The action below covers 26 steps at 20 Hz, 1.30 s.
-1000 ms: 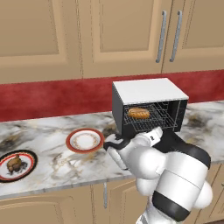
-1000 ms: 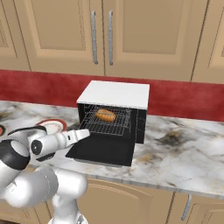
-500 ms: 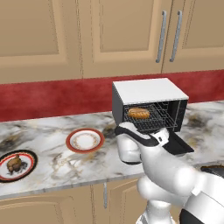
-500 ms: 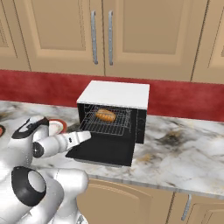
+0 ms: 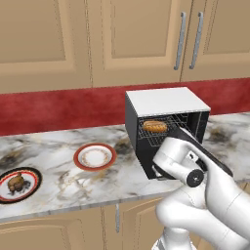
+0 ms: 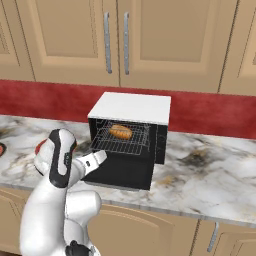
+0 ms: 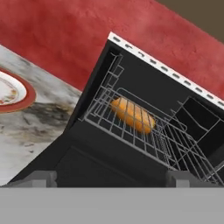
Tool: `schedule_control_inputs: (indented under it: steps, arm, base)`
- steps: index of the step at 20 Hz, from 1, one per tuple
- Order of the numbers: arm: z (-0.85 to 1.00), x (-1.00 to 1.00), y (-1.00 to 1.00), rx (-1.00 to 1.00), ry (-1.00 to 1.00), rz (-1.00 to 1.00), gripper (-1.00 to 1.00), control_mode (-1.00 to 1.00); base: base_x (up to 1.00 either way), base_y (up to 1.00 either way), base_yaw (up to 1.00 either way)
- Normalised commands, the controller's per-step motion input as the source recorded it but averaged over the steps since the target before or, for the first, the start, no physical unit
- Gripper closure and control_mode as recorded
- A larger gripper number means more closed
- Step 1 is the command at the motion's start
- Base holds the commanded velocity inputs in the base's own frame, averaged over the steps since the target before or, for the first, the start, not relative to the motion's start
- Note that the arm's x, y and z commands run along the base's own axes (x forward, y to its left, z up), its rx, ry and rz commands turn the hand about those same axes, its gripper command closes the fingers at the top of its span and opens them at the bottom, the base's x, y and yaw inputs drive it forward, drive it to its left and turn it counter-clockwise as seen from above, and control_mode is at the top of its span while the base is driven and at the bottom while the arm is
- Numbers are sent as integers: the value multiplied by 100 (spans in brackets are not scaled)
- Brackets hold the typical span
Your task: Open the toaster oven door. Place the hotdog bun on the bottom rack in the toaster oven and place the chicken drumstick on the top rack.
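The toaster oven (image 5: 166, 105) (image 6: 131, 117) stands on the counter with its door (image 6: 117, 172) (image 7: 87, 162) open and lying flat. The hotdog bun (image 5: 154, 127) (image 6: 120, 131) (image 7: 131, 114) lies on a wire rack (image 7: 109, 124) inside; I cannot tell which rack it is. Far to the left, the chicken drumstick (image 5: 16, 181) sits on a dark-rimmed plate (image 5: 30, 175). My gripper (image 7: 113, 179) is open just in front of the door and faces the oven mouth, with nothing between its fingertips (image 7: 41, 178). My hand (image 6: 95, 160) reaches toward the door's left edge.
An empty red-rimmed plate (image 5: 95, 156) (image 7: 8, 89) lies on the marble counter (image 5: 58, 146) left of the oven. A red backsplash (image 6: 210, 112) and wooden cabinets (image 5: 136, 34) rise behind. My own arm (image 5: 185, 166) hides part of the door in the left base view.
The arm has swung and moved in closer to the oven, and its white bulk now sits in front of the door. The bun has stayed on its rack and the door has stayed open.
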Motion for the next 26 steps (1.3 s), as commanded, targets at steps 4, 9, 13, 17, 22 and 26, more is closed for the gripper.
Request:
schedule_control_inputs:
  steps: [4,9,13,17,22,26]
  arm:
    - [86,-35,0,-1,20,2,-100,-100]
    - [85,-28,0,-2,22,0,-100,-100]
    - [83,-30,0,-3,23,0,-100,-100]
    - [81,-31,0,-6,24,1,-100,-100]
    - [75,-33,0,-11,25,1,-100,-100]
    - [72,-33,0,-13,27,0,-100,-100]
  base:
    - [0,0,0]
    - [0,0,0]
    - [0,0,0]
    - [0,0,0]
    - [0,0,0]
    - [0,0,0]
